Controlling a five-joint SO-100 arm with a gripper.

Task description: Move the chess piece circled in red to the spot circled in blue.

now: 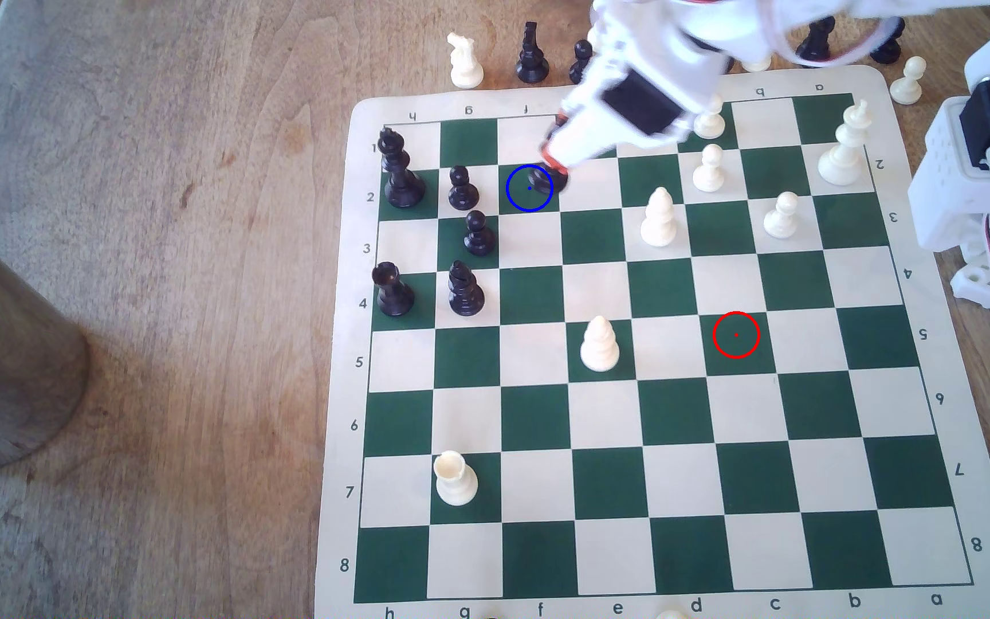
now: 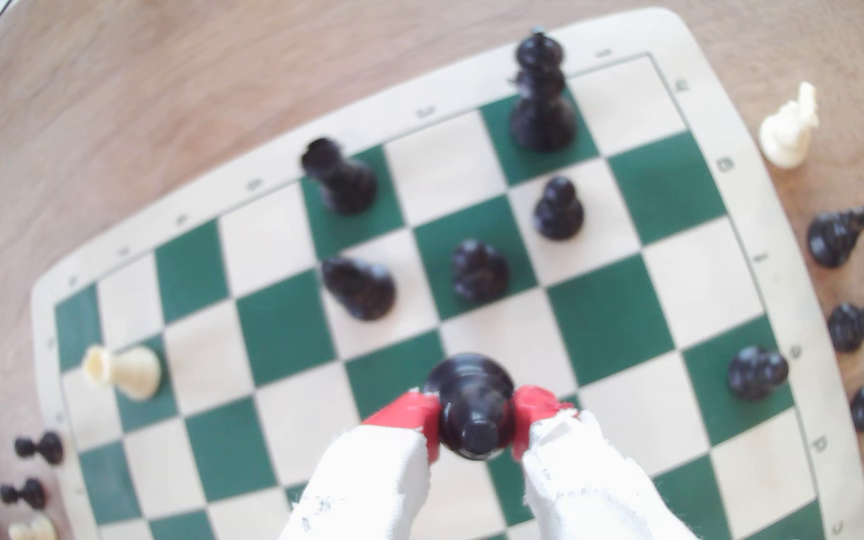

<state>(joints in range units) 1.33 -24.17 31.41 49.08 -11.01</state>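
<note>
The wooden desk (image 1: 153, 238) carries a green-and-cream chessboard (image 1: 659, 571) lying toward its right side in the exterior view. Reaching in over the board's far edge is the white arm (image 1: 629, 101), blurred, slanting down toward the far left part of the board. Its end effector (image 2: 476, 423) has red-tipped fingers (image 2: 409, 413) clamped on either side of a black pawn (image 2: 474, 410), gripping it around the body (the base looks tilted in the exterior view). The pawn sits at the blue-ringed green square (image 1: 519, 199), its base overlapping the ring's right side; whether it touches the board I cannot tell. The red-ringed square (image 1: 736, 335) lies well apart, toward the board's right half. Black pieces stand along the board's left edge.
</note>
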